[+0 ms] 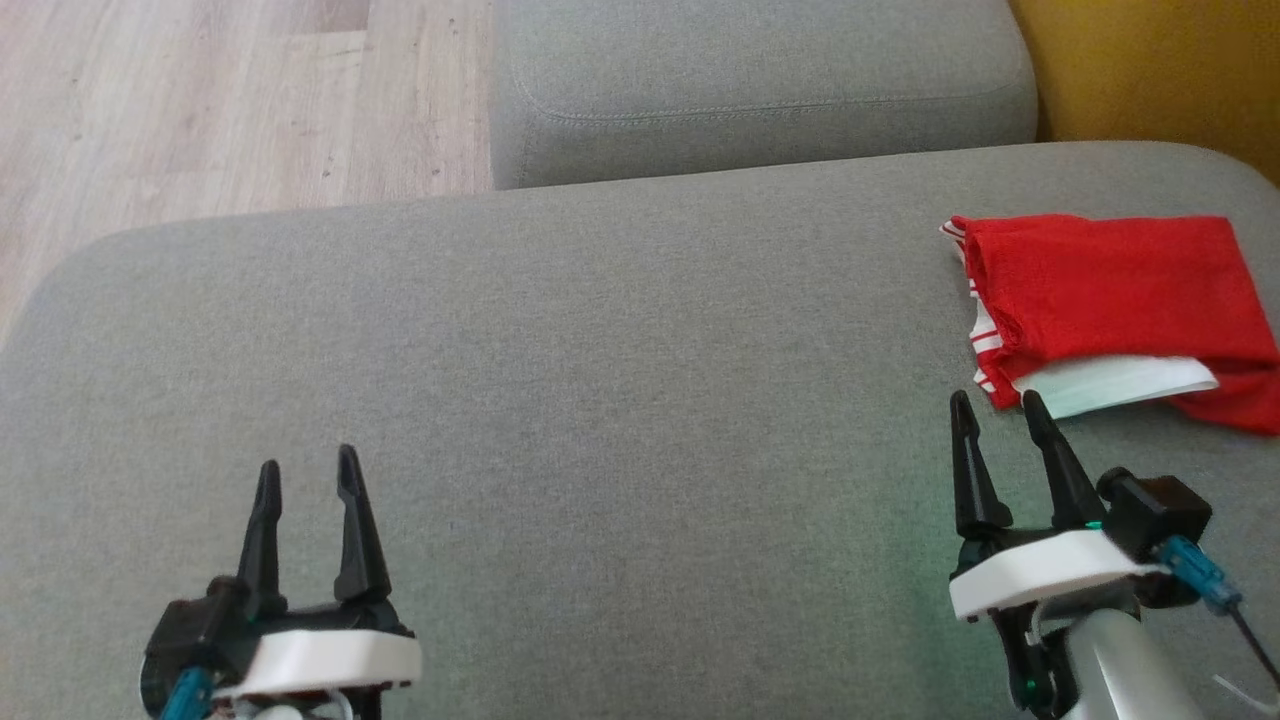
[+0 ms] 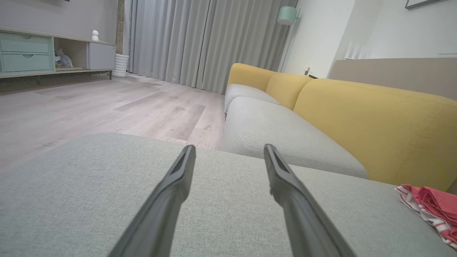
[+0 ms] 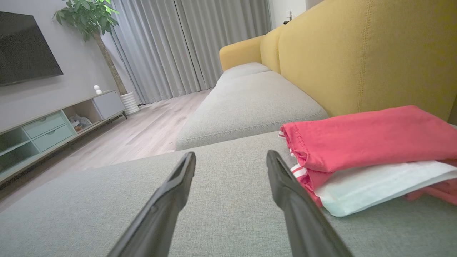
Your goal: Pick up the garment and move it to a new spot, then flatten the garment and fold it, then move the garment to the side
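The left gripper [image 1: 307,460] hovers low over the grey seat cushion [image 1: 600,350], fingers pointing away from the robot. It's released: the two dark fingers are spread, bare fabric shows between them, and nothing is in its grasp. Ahead of its tips there's more cushion. Beyond the seam comes a second grey cushion [image 1: 750,90], with wooden floor [image 1: 200,100] off to its left. The garment [image 1: 1110,290] lies well apart from this gripper, far over to its right. From the left wrist it's just a red and striped corner at the edge of view.

Over to the right gripper [image 1: 997,398]: released too, jaws standing wide, holding nothing. Here the garment is close. It lies folded just ahead and to the right of the fingertips. There's a red layer on top, a white layer poking out underneath, and a red-and-white striped edge on the side nearest the gripper. From the right wrist, the right-hand finger lines up with the garment's near corner; whether it's touching the cloth I can't tell. The left-hand finger is clear of it, over bare cushion. Beyond the garment, farther to this gripper's right, rises the yellow backrest [image 1: 1150,70]. Far ahead of both grippers, grey curtains [image 3: 185,43] hang at the end of the room.
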You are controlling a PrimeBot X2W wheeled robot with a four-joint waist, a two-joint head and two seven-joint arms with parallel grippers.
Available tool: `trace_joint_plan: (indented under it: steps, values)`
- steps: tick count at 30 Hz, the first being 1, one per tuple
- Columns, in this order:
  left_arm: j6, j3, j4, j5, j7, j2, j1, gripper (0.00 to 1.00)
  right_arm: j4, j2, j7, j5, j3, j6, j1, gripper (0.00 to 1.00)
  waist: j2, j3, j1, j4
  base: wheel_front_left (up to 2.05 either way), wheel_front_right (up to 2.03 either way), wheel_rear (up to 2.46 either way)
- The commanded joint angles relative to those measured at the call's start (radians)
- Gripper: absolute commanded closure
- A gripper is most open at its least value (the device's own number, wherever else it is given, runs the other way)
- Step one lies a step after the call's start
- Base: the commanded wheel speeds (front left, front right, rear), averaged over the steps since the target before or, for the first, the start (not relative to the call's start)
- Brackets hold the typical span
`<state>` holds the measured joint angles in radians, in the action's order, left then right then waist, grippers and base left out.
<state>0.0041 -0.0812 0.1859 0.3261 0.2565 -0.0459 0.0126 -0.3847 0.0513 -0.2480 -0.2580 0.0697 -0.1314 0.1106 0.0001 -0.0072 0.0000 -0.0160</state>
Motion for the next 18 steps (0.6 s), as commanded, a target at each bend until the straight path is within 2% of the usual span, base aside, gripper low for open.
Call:
trace_joint_plan:
  steps: [1,11,12,18]
  values:
    - [0.010,0.037,-0.037,0.009,0.005,-0.004,-0.022,0.00,0.035,-0.001,-0.014,0.005,0.027,0.001,0.023,0.00,-0.0001,0.000,0.0000,0.000,0.00,0.00,0.00]
    - [0.011,0.045,-0.027,0.036,0.005,-0.004,-0.023,0.00,0.038,-0.001,-0.014,0.003,0.030,0.001,0.024,0.00,-0.0001,0.003,0.0000,0.003,0.00,0.00,0.00]
    - [0.006,0.009,0.007,0.036,0.000,0.001,0.007,1.00,-0.002,0.000,0.000,-0.001,0.002,0.000,0.000,1.00,-0.0001,0.003,0.0000,0.003,0.00,0.00,0.00]
    - [0.001,0.014,0.052,0.081,-0.015,0.001,0.014,1.00,-0.036,-0.001,0.015,-0.050,-0.005,0.000,-0.014,1.00,-0.0001,0.003,0.0000,0.004,0.00,0.00,0.00]
